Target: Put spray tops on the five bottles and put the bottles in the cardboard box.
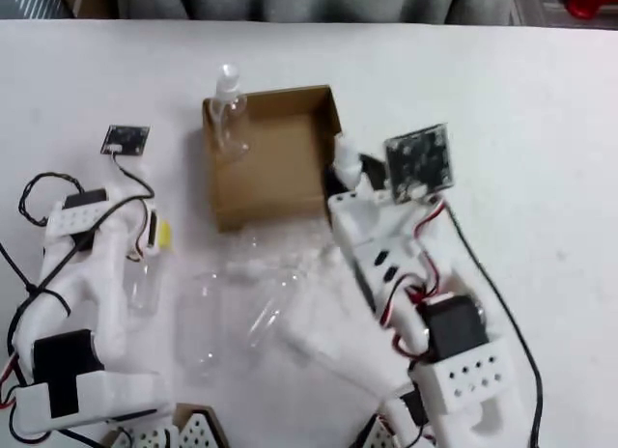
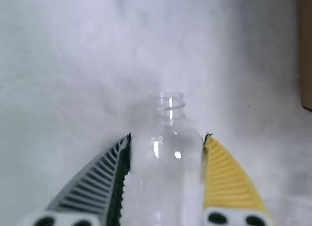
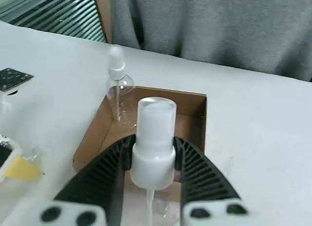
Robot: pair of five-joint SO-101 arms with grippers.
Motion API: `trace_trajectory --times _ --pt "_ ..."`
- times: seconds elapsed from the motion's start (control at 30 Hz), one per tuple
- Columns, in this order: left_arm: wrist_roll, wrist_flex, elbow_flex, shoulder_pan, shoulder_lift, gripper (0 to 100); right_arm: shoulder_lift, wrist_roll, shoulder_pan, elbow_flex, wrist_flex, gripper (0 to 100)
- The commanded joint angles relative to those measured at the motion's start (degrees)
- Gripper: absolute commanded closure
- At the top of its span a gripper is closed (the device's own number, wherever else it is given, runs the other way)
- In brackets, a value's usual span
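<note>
My left gripper [image 2: 166, 138] is shut on a clear bottle [image 2: 165, 158] whose threaded neck is bare; in the high view that gripper [image 1: 148, 253] and bottle [image 1: 143, 286] are left of the cardboard box [image 1: 280, 173]. My right gripper [image 3: 154, 142] is shut on a white spray top [image 3: 156, 116] with its dip tube hanging down. It hovers at the box's near right corner, seen as gripper [image 1: 346, 184] and spray top [image 1: 345, 158]. One bottle with a spray top [image 1: 230, 115] stands upright in the box's far left corner, also seen as the capped bottle [image 3: 118, 92] in the box [image 3: 194, 120].
Several clear topless bottles [image 1: 241, 303] lie on the white table between the two arms, near the box's front wall. Red and black cables [image 1: 406, 294] run along the right arm. The table's right side and far strip are bare.
</note>
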Motion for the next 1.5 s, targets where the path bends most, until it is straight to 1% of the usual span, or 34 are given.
trace_trajectory --times 0.0,0.1,0.23,0.33,0.47,0.5,0.57,0.67,0.8,0.93,1.03,1.13,1.23,1.33,1.47 --pt "1.67 -0.44 -4.31 -0.48 -0.92 98 -1.71 -0.53 -1.8 3.25 -6.37 98.3" --pt "5.45 2.29 -7.74 -0.48 -0.92 98 -2.24 -0.62 -1.8 8.35 -13.67 98.3" --pt "6.33 8.62 -12.84 -0.13 -0.92 98 -2.24 -0.62 -1.71 12.13 -20.0 98.3" --pt "6.24 8.97 -13.98 1.36 -0.92 98 -2.24 -0.62 -1.71 13.8 -24.13 98.3" --pt "5.89 8.88 -13.27 5.23 -3.03 98 -1.89 -0.79 -1.54 16.18 -29.23 98.3" --pt "5.8 8.88 -12.22 6.02 -4.88 98 -1.71 -1.76 -1.54 16.79 -30.46 98.3" --pt "5.8 8.18 -9.41 7.25 -10.33 98 -1.71 -6.33 -1.54 17.76 -32.66 98.3" --pt "6.07 4.48 -2.64 9.19 -20.88 98 -1.8 -11.96 -1.54 18.55 -34.68 98.3" --pt "6.24 0.44 5.01 11.47 -32.92 98 -2.24 -12.66 0.04 18.46 -34.95 98.3" --pt "6.33 -0.62 8.44 12.35 -41.63 98 -2.24 -12.75 3.56 18.11 -36.79 98.3" --pt "6.33 -1.23 10.02 13.05 -47.08 98 -1.98 -13.36 5.14 18.64 -42.77 98.3" --pt "6.33 -4.75 12.92 13.85 -51.74 98 -2.24 -19.69 5.67 21.27 -49.54 98.3" --pt "6.33 -10.81 17.32 15.16 -56.48 98 -2.33 -25.05 5.67 24.88 -59.03 98.3" --pt "6.33 -18.02 21.89 16.84 -61.23 98 -2.33 -25.32 5.58 27.96 -67.74 98.3" --pt "6.42 -27.69 27.08 19.47 -66.86 98 -2.33 -25.32 5.58 29.8 -74.59 98.3"
